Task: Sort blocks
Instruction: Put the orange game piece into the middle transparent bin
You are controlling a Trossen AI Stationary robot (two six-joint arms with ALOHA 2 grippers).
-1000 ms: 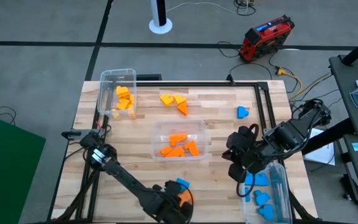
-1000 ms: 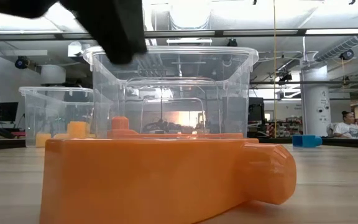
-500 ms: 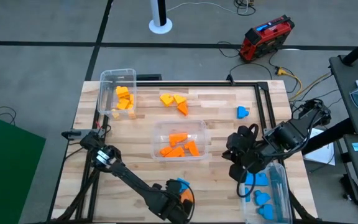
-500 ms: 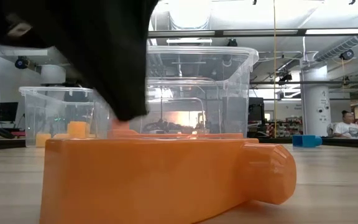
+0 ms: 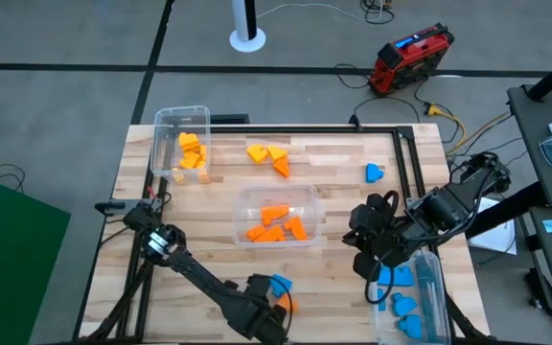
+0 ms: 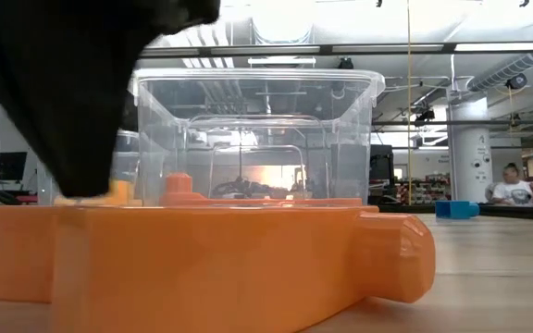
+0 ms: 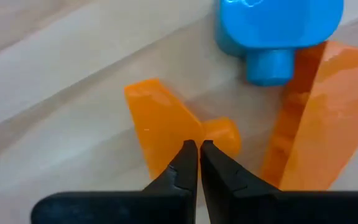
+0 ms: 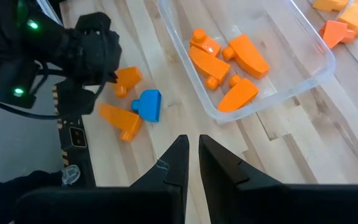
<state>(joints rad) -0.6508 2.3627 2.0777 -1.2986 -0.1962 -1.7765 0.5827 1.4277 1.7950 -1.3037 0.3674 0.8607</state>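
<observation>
Near the table's near edge lie two orange blocks (image 7: 160,127) (image 7: 316,118) and a blue block (image 7: 278,25), flat on the wood. My left gripper (image 7: 199,152) (image 5: 262,311) is shut, pointing down over the smaller orange block. In the low view it shows as a dark mass (image 6: 63,92) above the orange blocks (image 6: 248,264). My right gripper (image 8: 191,155) (image 5: 367,254) hangs shut above the table, right of the middle bin, with nothing in it. Loose yellow and orange blocks (image 5: 268,156) and a blue block (image 5: 375,172) lie farther back. My left gripper's shut fingertips (image 7: 188,155) stand on the smaller orange block where its wedge body meets its round peg (image 7: 219,134). They come from above, pointing down. The block lies flat on the table. Whether the tips press on it or only graze it, I cannot tell.
Three clear bins stand on the table. One at the far left (image 5: 182,144) holds yellow and orange blocks, one in the middle (image 5: 276,216) holds orange blocks, and one at the near right (image 5: 410,297) holds blue blocks. A black frame (image 5: 405,158) edges the far right.
My left gripper has shifted only a little by the table's near edge, staying low. In the low view a second orange block now shows at the left, beside the big one.
</observation>
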